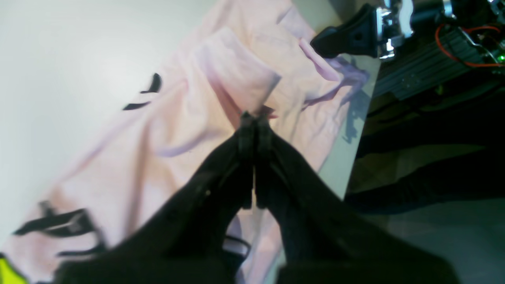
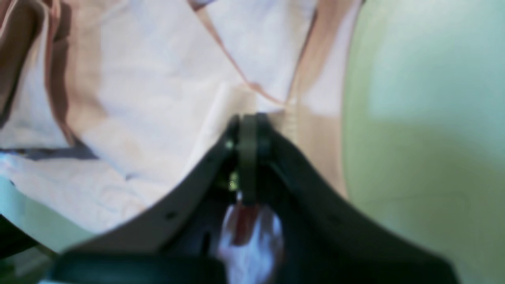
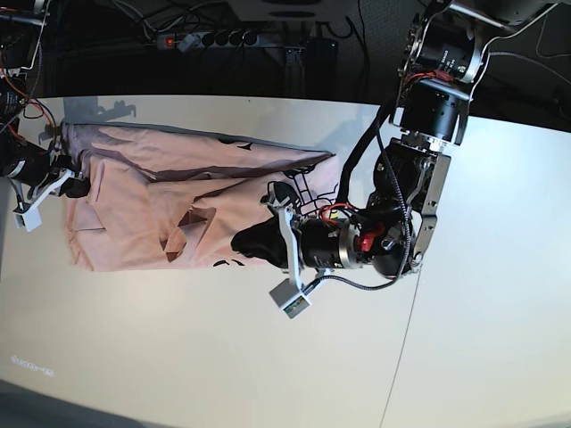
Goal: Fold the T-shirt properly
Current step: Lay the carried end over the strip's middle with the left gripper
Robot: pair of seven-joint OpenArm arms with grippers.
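The pale pink T-shirt [image 3: 134, 223] lies crumpled lengthwise on the white table [image 3: 178, 357], with black lettering [image 3: 299, 189] at its right end. My left gripper [image 3: 248, 241] sits at the shirt's near edge. In the left wrist view it [image 1: 254, 118] is shut, with nothing between its fingers; black lettering [image 1: 59, 225] shows there too. My right gripper [image 3: 76, 189] is at the shirt's left end. In the right wrist view it [image 2: 248, 120] is shut and empty, above the shirt [image 2: 158, 98]. The right gripper also shows in the left wrist view [image 1: 343, 37].
The table's edge [image 1: 355, 138] runs close beside the shirt, with an aluminium frame and red wires [image 1: 426, 71] beyond it. A power strip and cables [image 3: 205, 37] sit behind the table. A seam [image 3: 401, 339] crosses the tabletop at the right.
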